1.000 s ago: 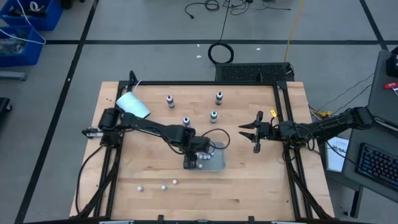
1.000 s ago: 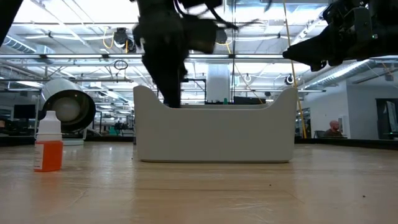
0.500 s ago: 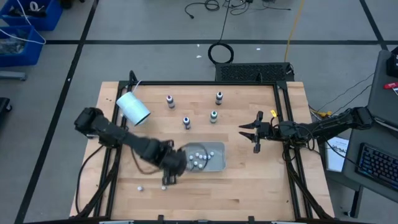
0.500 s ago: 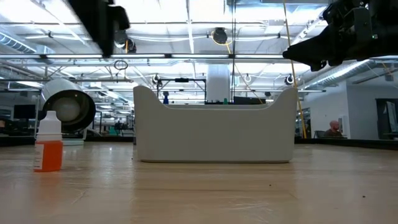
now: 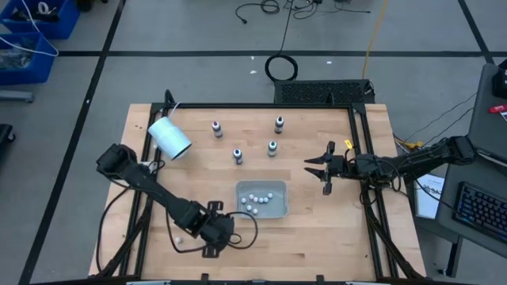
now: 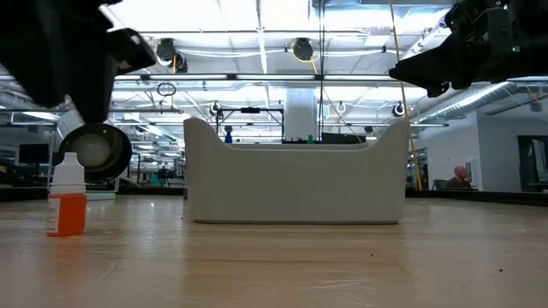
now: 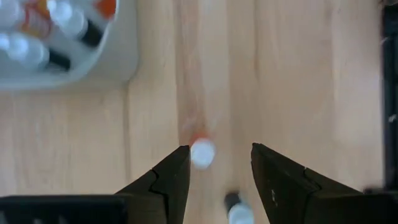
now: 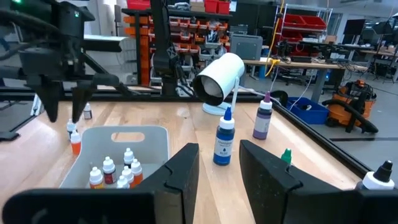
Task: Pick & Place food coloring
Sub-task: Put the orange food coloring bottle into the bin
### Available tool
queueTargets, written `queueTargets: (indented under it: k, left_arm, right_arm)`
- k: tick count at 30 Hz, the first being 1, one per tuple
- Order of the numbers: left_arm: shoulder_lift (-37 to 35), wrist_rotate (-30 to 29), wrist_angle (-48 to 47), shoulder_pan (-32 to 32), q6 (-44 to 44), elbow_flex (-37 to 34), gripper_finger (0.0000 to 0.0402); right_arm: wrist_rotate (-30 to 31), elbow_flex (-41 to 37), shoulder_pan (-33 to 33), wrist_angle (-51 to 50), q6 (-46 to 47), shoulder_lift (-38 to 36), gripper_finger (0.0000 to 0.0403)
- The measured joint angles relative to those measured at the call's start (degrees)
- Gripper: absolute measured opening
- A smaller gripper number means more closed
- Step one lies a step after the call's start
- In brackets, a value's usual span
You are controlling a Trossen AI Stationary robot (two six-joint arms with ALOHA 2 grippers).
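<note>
Food coloring bottles (image 5: 238, 154) stand beside lamp, tray (image 5: 261, 199).

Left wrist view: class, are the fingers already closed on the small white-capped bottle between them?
No, the left gripper's fingers stand apart either side of the bottle, gaps showing.

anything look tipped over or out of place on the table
The white lamp stands on its base near the table's far left corner, its open mouth showing in the right wrist view. Four bottles stand upright near it, and small bottles sit in the grey tray. Nothing looks spilled or broken.
</note>
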Motion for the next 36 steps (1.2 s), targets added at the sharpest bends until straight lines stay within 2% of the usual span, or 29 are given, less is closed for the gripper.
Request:
queueTargets:
  k: [11, 36]
  left_arm:
    - [4.19, 0.49, 0.69, 1.36, -1.48, -1.19, 0.0179]
    - [4.60, 3.02, 1.44, 1.55, -1.41, -1.17, 0.0184]
  right_arm:
    - [-1.18, 0.00, 0.00, 0.04, 0.02, 0.04, 0.0105]
    - [-1.18, 0.00, 0.00, 0.04, 0.04, 0.03, 0.0105]
